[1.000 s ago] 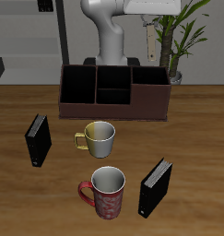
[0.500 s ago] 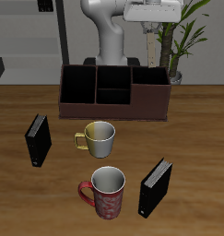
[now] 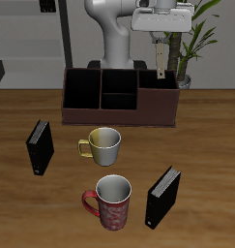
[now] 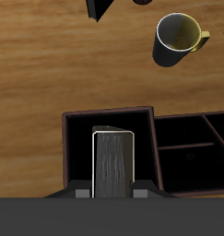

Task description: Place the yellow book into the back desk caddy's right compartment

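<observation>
My gripper [image 3: 161, 41] is shut on the yellow book [image 3: 161, 58], a thin tan-grey hardback hanging upright from the fingers. It is held just above the right compartment [image 3: 148, 82] of the back desk caddy [image 3: 153, 108], a long dark reddish-brown box at the table's back. In the wrist view the book [image 4: 112, 164] sits between my gripper's [image 4: 112, 194] fingers, directly over the wide compartment [image 4: 109, 122] of the caddy [image 4: 67, 147]. The book's lower edge is about level with the caddy's rim.
Two black books stand on the table, one [image 3: 40, 147] at one side and one [image 3: 163, 197] near the front edge. A yellowish mug [image 3: 102, 145] and a red patterned mug [image 3: 112, 201] stand in the middle. A plant [image 3: 190, 39] is behind the caddy.
My gripper has come down toward the caddy with the book, which now hangs in view over the right compartment. Nothing on the table has moved.
</observation>
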Robot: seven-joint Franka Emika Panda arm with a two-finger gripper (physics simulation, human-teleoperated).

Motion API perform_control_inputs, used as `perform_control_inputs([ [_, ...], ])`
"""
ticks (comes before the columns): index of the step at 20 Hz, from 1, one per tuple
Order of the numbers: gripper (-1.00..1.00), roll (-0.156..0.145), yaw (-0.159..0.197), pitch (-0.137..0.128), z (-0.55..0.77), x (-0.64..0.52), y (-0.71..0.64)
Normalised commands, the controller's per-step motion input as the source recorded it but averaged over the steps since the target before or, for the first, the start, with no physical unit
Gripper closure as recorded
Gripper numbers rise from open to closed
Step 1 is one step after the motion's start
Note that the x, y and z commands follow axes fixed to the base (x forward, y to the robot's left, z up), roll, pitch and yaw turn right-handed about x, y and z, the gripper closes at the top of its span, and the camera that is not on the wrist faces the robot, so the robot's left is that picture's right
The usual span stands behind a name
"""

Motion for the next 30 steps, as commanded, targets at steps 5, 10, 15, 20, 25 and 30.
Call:
perform_control_inputs([
  [5,1.0,0.003,-0.014,0.006,-0.16,0.06,-0.07],
  [10,1.0,-0.003,0.001,0.02,-0.24,0.09,-0.04],
  [15,1.0,0.003,-0.009,0.041,-0.24,0.1,-0.02],
  [20,1.0,-0.005,-0.024,0.031,-0.27,0.06,-0.08],
  [25,1.0,0.022,0.002,0.005,-0.21,-0.01,0.03],
  [30,1.0,0.036,0.02,0.027,-0.27,-0.03,0.09],
])
